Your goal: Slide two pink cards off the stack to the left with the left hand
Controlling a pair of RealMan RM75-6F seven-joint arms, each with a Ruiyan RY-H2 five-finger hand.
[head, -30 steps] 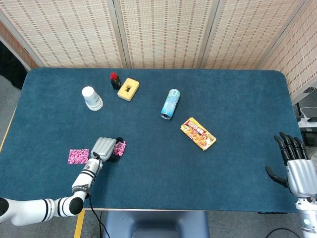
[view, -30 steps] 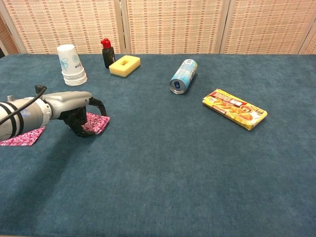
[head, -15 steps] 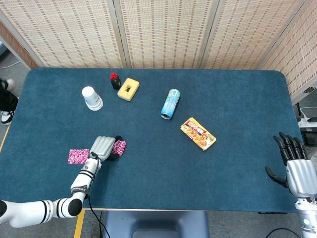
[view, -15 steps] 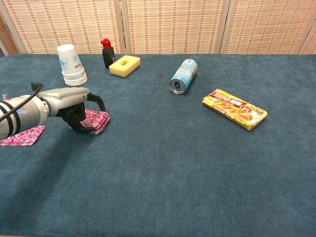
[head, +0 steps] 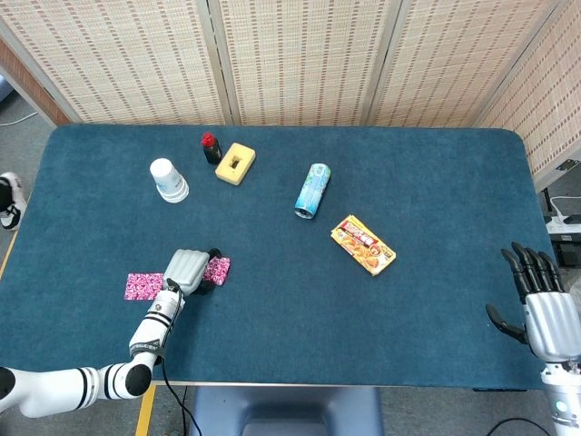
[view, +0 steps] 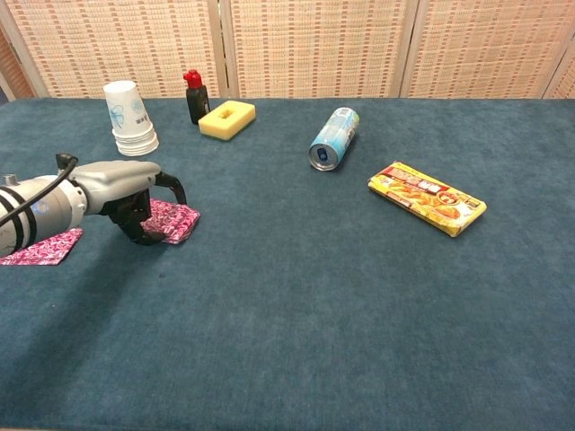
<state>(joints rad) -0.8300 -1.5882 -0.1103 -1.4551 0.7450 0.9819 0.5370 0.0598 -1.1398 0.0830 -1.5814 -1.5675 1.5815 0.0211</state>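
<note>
Stack: the small stack of pink patterned cards (view: 175, 220) is seen near the front-left corner of the desk, partly covered by the left hand.
Slid card: one flat pink patterned card (head: 142, 286) is found lying alone, further toward the left edge, apart from the stack.
Left hand: the grey five-finger left hand (view: 124, 192) is lowered over the stack, its dark fingertips (view: 149, 235) curled down onto the cards; nothing is gripped, and the cards appear to be pressed rather than held.
Progress: one card is judged to be off, a second one not yet.
Step in hand: light downward pressure is wanted on the top card only, then a flat drag toward the left edge; too much weight and the whole stack may be carried along.
Right hand: the black-fingered right hand (head: 540, 307) is kept by the front-right corner, fingers spread, nothing held.
Surface: a dark blue cloth-covered desk (head: 436, 182), with some grip to be expected under sliding cards.
Back of desk: a white paper cup stack (view: 128, 118), a small dark bottle with red cap (view: 195, 97) and a yellow sponge block (view: 226, 119) are lined up.
Middle: a pale blue can on its side (view: 333, 138) and a yellow-red snack packet (view: 427, 197) are seen.
Room: woven beige screen panels (head: 300, 54) are set behind the desk.
</note>
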